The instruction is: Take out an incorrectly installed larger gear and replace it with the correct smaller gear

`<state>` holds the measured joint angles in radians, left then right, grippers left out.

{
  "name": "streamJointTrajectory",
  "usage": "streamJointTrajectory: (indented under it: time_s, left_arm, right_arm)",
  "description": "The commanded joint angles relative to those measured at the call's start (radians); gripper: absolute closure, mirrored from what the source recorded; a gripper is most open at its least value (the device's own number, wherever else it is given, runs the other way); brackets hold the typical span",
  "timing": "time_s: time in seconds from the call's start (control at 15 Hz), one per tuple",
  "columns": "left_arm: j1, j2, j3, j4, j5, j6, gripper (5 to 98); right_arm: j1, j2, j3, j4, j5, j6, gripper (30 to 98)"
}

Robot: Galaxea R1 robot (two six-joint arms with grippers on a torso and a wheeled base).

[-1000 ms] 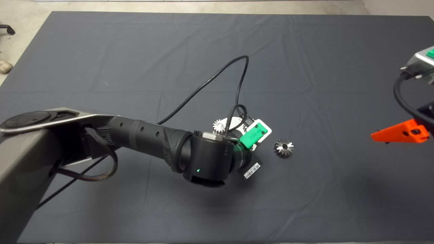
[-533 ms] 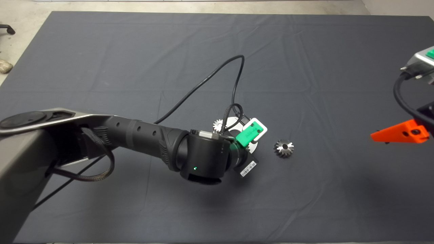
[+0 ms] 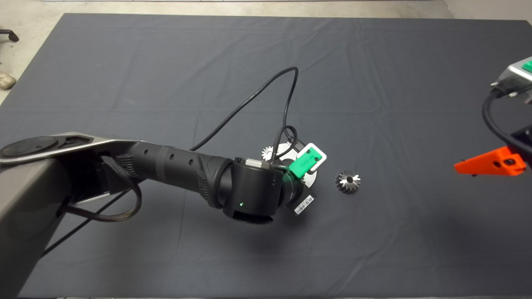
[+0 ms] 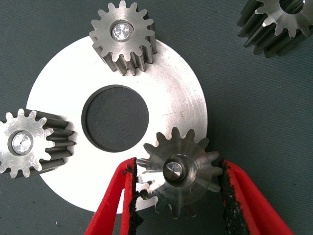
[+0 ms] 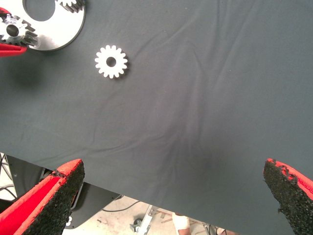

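Left wrist view: what sits between the red fingers? asks the first.

The smaller gear (image 4: 178,171), answers the second. It is held just above a pin at the rim of a silver disc (image 4: 181,98), and the left gripper (image 4: 178,164) has a black pad against its slanted teeth on either side, so the jaws are pinching it.

And the rest of that disc?

Two bright spur gears, one (image 4: 123,41) across the disc's round centre hole from the smaller gear, the other (image 4: 29,142) off to one side, each on its own pin at the rim.

Where is the larger gear (image 3: 348,181)?

It lies flat on the dark mat (image 3: 166,62), just beside the disc on the side toward the right arm, touching nothing. From the head view the left arm reaches in from the left to mid-mat, and its green-topped black gripper body covers most of the disc.

What about the right gripper (image 5: 171,166)?

It waits at the right edge of the mat, well apart from the gears. Its jaws are spread wide, with nothing between them but mat below.
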<state>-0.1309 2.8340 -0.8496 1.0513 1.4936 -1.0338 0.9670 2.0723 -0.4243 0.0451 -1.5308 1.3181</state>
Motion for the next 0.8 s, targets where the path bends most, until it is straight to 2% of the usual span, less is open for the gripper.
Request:
streamJointTrajectory:
  time_s: [0.0,0.73]
  left_arm:
    - [-0.013,0.002,0.007,0.019,-0.015,-0.002,69.2]
    - [-0.012,-0.012,0.018,0.018,-0.015,-0.006,69.5]
  right_arm:
    - [0.018,0.002,0.006,0.029,-0.052,0.007,31.7]
    - [0.018,0.002,0.006,0.029,-0.052,0.007,31.7]
